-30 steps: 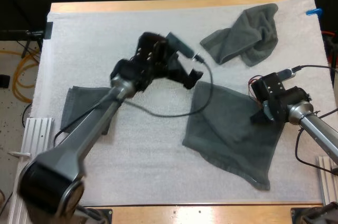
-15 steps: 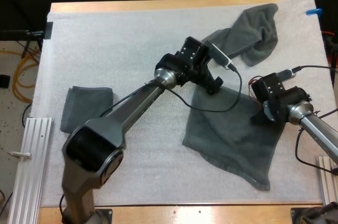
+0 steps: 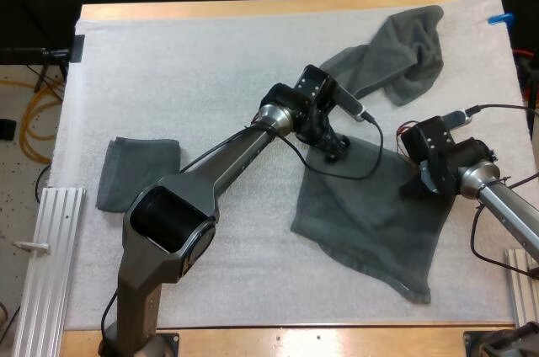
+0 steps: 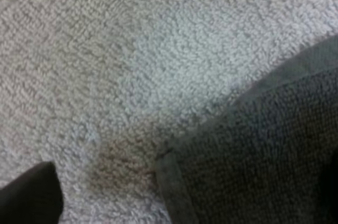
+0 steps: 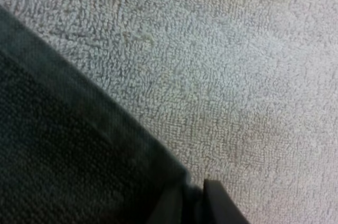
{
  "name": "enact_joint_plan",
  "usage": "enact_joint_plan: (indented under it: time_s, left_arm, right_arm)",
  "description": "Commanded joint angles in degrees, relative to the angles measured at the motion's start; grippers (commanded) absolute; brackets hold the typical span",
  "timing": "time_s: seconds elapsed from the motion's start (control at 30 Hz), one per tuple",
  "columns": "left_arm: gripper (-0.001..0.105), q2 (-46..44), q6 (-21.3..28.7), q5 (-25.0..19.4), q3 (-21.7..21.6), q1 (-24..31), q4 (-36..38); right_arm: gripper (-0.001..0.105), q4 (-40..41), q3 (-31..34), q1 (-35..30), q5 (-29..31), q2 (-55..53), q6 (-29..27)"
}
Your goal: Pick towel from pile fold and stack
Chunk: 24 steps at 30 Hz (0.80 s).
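A dark grey-green towel (image 3: 370, 214) lies spread flat on the right half of the mat. My left gripper (image 3: 337, 153) is down at its far left corner. In the left wrist view that corner (image 4: 174, 176) lies on the mat beside one dark fingertip (image 4: 29, 195), which stands clear of the cloth, so the gripper is open. My right gripper (image 3: 414, 182) sits at the towel's right corner, and the towel's edge (image 5: 158, 182) runs right up against its finger (image 5: 219, 203). A crumpled towel (image 3: 396, 58) lies at the back right.
One folded towel (image 3: 135, 172) rests at the mat's left side. The white mat (image 3: 210, 62) is bare between it and the spread towel. A metal rail (image 3: 46, 239) runs along the table's left front edge.
My left arm has swung right from the mat's middle and come down at the spread towel's far left corner. The right arm and the towels have not moved.
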Motion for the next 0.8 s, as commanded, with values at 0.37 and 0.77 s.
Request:
enact_joint_plan:
  time_s: [0.37, 0.77]
  left_arm:
    - [0.000, 0.02, -0.51, 4.67, -0.63, -0.16, 2.51]
    - [0.000, -13.86, 0.31, 4.25, -2.80, 0.69, 5.50]
  right_arm:
    - [0.000, 0.42, -0.06, -0.40, 0.79, -0.52, -0.43]
    - [0.000, -4.97, -3.68, -0.40, 0.79, -11.59, -0.43]
